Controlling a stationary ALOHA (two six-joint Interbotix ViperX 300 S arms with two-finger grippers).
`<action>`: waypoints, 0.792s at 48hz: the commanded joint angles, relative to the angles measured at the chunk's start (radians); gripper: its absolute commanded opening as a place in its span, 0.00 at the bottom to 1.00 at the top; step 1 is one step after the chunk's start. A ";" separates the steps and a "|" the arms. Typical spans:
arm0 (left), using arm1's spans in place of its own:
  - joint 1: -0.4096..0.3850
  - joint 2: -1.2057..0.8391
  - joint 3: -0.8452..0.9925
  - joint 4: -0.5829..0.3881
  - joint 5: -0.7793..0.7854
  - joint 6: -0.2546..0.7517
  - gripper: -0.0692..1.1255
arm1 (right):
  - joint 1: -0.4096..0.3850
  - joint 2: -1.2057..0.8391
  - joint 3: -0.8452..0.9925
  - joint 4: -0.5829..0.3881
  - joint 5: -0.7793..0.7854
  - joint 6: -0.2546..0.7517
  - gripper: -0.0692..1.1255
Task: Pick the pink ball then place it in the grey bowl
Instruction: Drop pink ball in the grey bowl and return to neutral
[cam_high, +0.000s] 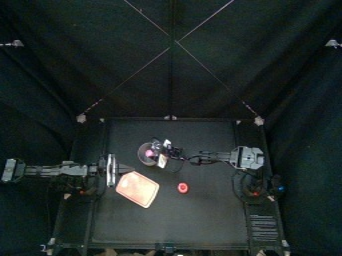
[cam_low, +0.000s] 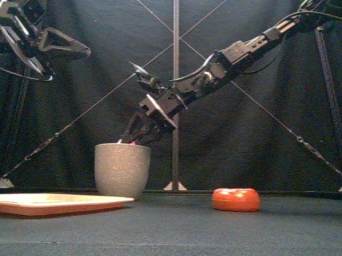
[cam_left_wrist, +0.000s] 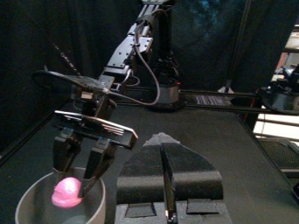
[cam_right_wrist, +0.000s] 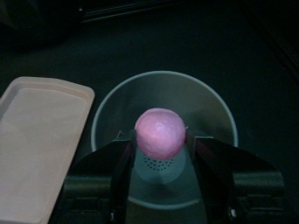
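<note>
Pink ball pinched over the bowl, ready for release.
My right gripper (cam_right_wrist: 163, 156) pinches the pink ball (cam_right_wrist: 162, 129), and the grey bowl (cam_right_wrist: 117, 96) sits directly beneath my fingertips. I should spread the jaws gently, centred within the rim.

The pink ball (cam_right_wrist: 162, 131) is a small, smooth, rounded toy, pinched at the jaw tips of the right gripper (cam_low: 134, 136), one jaw on either side of it. The grey bowl (cam_low: 122, 168) is a tall speckled cup standing upright, mouth open, directly beneath that gripper. The jaw tips and the ball sit at the level of its rim, over the middle of the opening, and the pale inner wall rings the ball.
</note>
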 joint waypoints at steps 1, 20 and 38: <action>0.002 0.003 -0.011 0.002 -0.008 0.002 0.11 | -0.008 -0.017 -0.032 -0.017 0.002 0.006 0.73; 0.002 0.003 -0.002 0.002 -0.009 0.000 0.11 | -0.002 -0.031 -0.031 -0.014 -0.018 0.006 0.85; 0.002 0.003 0.009 -0.002 -0.009 -0.003 0.11 | 0.054 -0.238 0.173 -0.003 -0.160 0.008 0.85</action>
